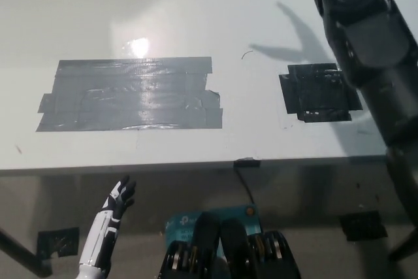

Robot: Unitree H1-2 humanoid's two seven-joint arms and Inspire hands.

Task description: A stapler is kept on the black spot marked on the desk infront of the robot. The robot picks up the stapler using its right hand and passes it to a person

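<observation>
White tabletop (196, 4) carries no stapler; the black spot (319, 92) sits bare. Right arm (366, 31) stretches off the top edge, its robot hand and the stapler out of view, so handover looks finished. Left robot hand (119, 199) hangs open below.

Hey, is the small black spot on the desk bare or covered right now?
Bare. The black spot shows fully, nothing on it; the right arm reaches past the top edge.

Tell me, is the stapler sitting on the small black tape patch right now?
No, the small black patch on the desk lies bare, with no stapler visible.
</observation>
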